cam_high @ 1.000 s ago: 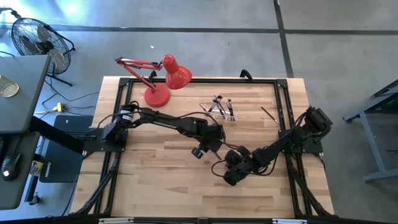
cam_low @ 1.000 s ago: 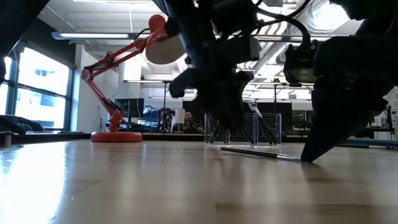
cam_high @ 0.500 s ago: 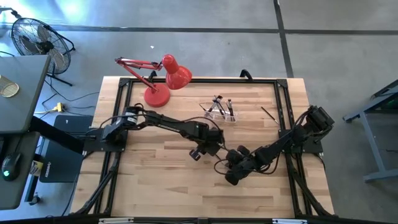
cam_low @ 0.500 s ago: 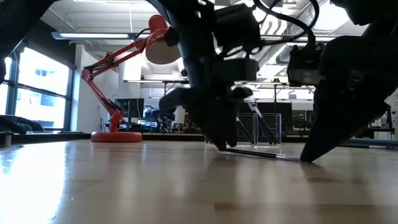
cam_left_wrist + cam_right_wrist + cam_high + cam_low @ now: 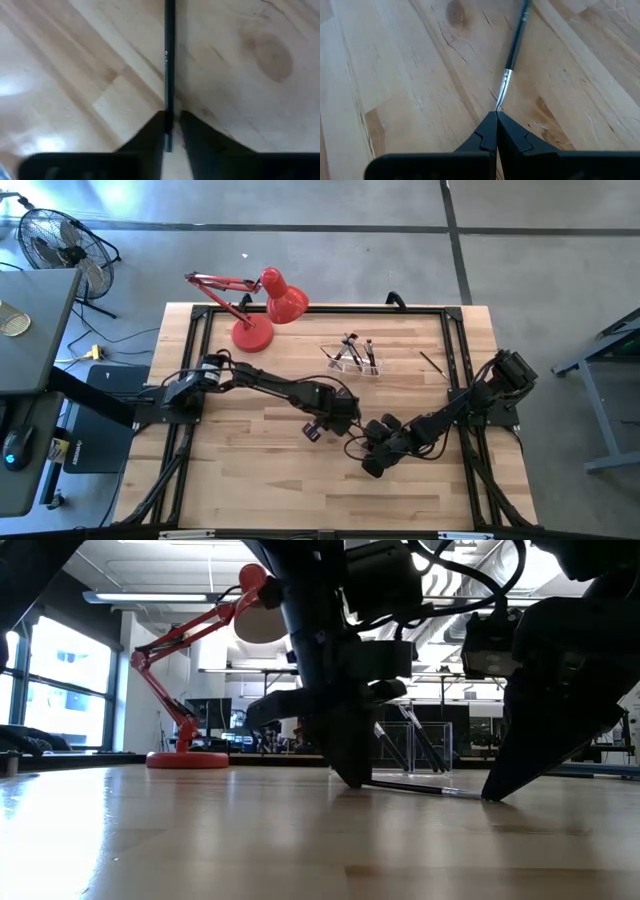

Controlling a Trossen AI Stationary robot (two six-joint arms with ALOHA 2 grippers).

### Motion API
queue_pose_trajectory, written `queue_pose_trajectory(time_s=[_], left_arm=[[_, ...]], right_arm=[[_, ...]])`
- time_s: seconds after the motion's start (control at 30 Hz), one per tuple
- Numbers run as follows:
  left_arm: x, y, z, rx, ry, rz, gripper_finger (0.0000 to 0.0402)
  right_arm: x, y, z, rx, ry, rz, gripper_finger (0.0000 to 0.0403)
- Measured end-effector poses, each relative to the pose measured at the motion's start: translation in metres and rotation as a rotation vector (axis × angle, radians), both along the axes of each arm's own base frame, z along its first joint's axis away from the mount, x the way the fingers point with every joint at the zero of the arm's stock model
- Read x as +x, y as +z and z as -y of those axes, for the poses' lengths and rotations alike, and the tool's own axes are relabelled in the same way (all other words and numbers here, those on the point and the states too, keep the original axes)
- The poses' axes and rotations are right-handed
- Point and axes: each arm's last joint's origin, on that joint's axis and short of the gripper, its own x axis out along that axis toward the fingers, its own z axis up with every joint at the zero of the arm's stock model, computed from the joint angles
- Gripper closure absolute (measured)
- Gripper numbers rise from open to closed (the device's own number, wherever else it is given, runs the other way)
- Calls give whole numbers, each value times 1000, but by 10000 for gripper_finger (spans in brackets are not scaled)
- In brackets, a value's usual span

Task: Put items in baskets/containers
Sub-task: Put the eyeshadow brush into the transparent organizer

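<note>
1. Far left, the red desk lamp (image 5: 262, 310) stands at the table's (image 5: 250, 470) back edge, out of play.
2. Mid-table, the left gripper (image 5: 170, 131) is down on the wood and closing on the handle end of a brush (image 5: 169, 55) lying flat (a grasp not yet made, by the look of it).
3. Risk here: it is closing near the end, so on the lift the long free part could droop, swing or slide out.
4. Behind, well apart from the brush, sits the clear holder (image 5: 355, 361) with several brushes already in it. A tilted brush could catch its rim, or knock those inside.
5. Right of that, the right gripper (image 5: 496, 116) is shut on the brush's bristle end, with its tip on the table. If it holds on there during the lift, the brush may bend or twist free.
6. Far right, a loose brush (image 5: 433, 364) lies near the table's right edge.
7. The count: one lamp, one holder and two brushes outside it. Those inside I can't count exactly. Two arms are both at work.
</note>
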Motion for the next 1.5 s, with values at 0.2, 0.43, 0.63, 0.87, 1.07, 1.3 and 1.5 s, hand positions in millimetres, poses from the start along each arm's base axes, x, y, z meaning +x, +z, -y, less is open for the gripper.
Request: queue_pose_trajectory(time_s=[0.2,0.43,0.63,0.87,1.07,1.3,1.5], left_arm=[[-2,-1,6,13,18,-10,384],[-2,-1,5,18,108,0,395],[-2,-1,5,-31,213,3,398],[-2,6,-26,-352,469,-51,400],[-12,31,-54,-494,565,-15,401],[-46,38,-59,-638,656,137,402],[-75,38,-57,-875,788,348,402]], right_arm=[[0,2,0,2,-1,7,403],[-6,17,4,-7,-9,18,403],[-19,46,12,-3,-69,29,402],[-37,72,21,22,-92,24,402],[-48,86,28,-9,-196,71,402],[-56,85,23,-17,-325,120,402],[-53,90,19,-16,-430,262,383]])
